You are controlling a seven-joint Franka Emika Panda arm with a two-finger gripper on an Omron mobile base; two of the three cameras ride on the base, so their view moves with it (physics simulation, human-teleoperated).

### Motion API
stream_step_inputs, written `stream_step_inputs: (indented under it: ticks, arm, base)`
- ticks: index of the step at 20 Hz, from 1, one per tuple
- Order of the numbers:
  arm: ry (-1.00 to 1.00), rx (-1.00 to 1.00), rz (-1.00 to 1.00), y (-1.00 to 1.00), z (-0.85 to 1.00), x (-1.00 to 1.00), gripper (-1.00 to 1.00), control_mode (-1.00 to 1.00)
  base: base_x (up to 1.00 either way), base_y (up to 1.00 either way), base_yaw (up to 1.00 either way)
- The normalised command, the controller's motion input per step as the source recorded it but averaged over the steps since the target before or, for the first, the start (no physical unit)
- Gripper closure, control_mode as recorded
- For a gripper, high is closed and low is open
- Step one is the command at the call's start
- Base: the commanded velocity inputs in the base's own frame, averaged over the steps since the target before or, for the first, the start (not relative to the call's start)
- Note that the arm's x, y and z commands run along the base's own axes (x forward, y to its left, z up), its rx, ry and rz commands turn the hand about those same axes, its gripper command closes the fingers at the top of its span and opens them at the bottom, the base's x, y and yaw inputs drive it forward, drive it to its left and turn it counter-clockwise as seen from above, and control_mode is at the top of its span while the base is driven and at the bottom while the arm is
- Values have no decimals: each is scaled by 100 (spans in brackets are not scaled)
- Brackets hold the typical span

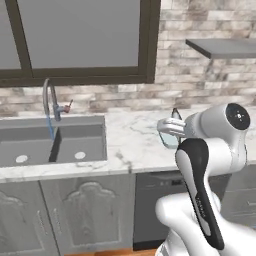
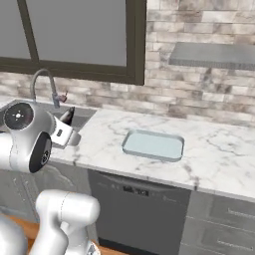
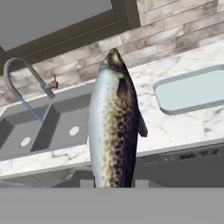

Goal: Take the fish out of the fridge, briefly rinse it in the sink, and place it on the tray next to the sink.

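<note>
My gripper (image 3: 113, 183) is shut on the fish (image 3: 114, 127), a speckled olive-brown body with a pale belly that points up and away from the hand. Seen from the base, the gripper (image 1: 170, 128) hovers above the marble counter, just right of the sink (image 1: 80, 142), with the fish's dark tip (image 1: 176, 114) sticking up. The two-basin sink (image 3: 57, 127) lies left of the fish, and a thin blue stream runs from its faucet (image 3: 22, 74). To the right, the pale blue-grey tray (image 2: 153, 144) sits on the counter. The fridge is out of view.
A marble counter (image 2: 219, 159) runs along a brick wall under a dark-framed window (image 1: 80, 35). A grey shelf (image 2: 214, 55) hangs on the wall at the right. Below the counter are grey cabinet doors (image 1: 85, 215) and a dishwasher front (image 2: 139, 209).
</note>
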Motion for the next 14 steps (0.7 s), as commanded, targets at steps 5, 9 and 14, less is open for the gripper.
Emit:
stream_step_inputs:
  ticks: [5,9,14]
  arm:
    - [0,0,0,0,0,0,100,100]
    - [0,0,0,0,0,0,100,100]
    - [0,0,0,0,0,0,100,100]
  base:
    - [13,100,-38]
    - [47,96,-45]
    - [26,19,-19]
